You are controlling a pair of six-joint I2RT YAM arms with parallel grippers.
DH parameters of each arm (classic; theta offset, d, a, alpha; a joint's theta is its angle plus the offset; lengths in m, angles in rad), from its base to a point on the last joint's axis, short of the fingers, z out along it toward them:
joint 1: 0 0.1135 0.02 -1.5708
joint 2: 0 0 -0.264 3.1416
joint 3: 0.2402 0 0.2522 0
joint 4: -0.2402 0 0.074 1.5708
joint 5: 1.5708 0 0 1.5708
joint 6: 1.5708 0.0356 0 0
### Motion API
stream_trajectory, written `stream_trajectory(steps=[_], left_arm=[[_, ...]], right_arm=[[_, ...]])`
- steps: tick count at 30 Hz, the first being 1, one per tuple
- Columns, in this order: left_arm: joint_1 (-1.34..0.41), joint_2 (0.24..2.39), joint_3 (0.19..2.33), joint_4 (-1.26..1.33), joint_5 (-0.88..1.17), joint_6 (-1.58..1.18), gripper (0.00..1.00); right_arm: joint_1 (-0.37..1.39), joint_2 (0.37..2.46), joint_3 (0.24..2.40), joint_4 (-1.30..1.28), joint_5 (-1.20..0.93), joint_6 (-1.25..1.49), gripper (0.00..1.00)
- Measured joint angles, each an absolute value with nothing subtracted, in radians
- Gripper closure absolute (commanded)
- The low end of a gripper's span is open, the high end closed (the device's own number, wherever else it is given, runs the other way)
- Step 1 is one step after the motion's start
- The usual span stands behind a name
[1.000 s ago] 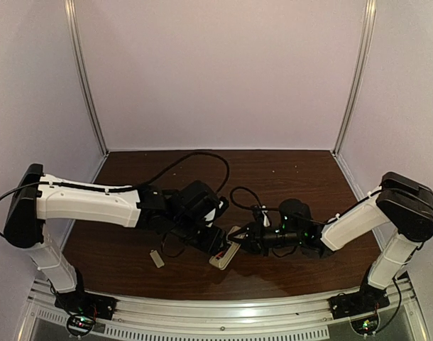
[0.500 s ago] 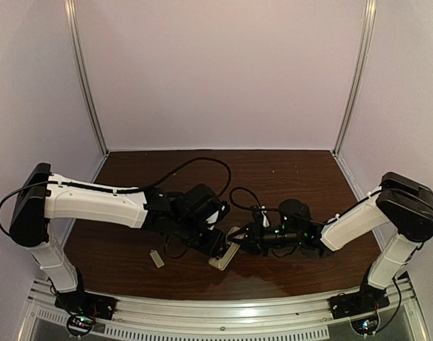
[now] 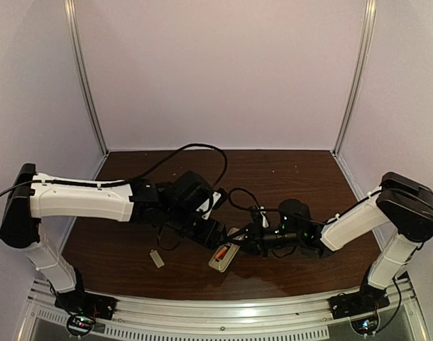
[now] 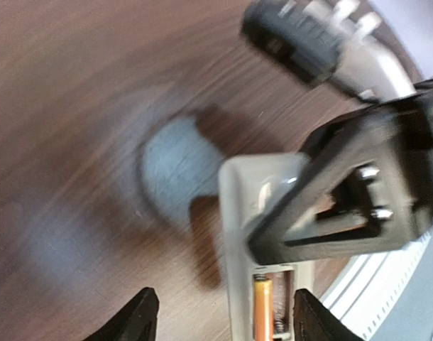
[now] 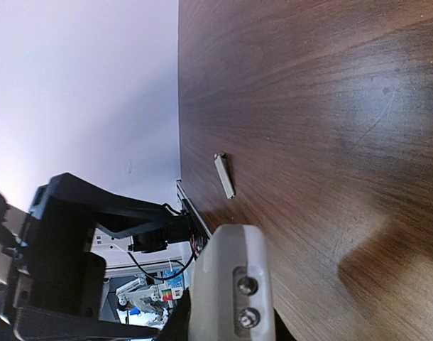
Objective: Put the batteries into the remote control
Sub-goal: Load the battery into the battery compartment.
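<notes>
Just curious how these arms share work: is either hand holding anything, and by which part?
The right hand clamps the remote control by the end away from its battery bay. The left hand is open, holding nothing.

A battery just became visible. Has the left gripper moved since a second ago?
Yes. The left gripper has backed away up-left from the remote control, exposing the battery.
</notes>
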State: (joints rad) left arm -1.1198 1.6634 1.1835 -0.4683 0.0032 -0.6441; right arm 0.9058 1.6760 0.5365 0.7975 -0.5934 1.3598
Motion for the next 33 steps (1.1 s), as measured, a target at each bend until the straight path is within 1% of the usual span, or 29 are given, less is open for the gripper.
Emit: stream_trajectory(steps=[3, 6, 9, 14, 20, 28, 33], left_arm=[[-1.118, 1.590, 1.155, -0.432, 0.017, -0.603, 0.29], [-1.114, 1.472, 1.051, -0.349, 0.075, -0.542, 0.26], [-1.111, 1.355, 0.922, -0.266, 0.144, -0.485, 0.26], [-1.106, 1.254, 0.760, -0.129, 0.231, -0.416, 0.26], [-1.105, 1.252, 0.663, 0.010, 0.335, -0.386, 0.29], [-1.105, 1.298, 0.656, 0.139, 0.422, -0.385, 0.34], [-1.105, 1.342, 0.656, 0.177, 0.453, -0.395, 0.35]], right_arm=[[0.905, 1.676, 0.537, 0.796, -0.604, 1.355, 1.00], [0.905, 1.674, 0.537, 0.788, -0.623, 1.338, 1.00], [0.905, 1.670, 0.541, 0.770, -0.658, 1.316, 1.00], [0.904, 1.646, 0.572, 0.725, -0.717, 1.276, 1.00], [0.904, 1.632, 0.611, 0.710, -0.787, 1.246, 1.00], [0.911, 1.631, 0.631, 0.689, -0.838, 1.227, 1.00], [0.915, 1.631, 0.635, 0.689, -0.852, 1.225, 1.00]])
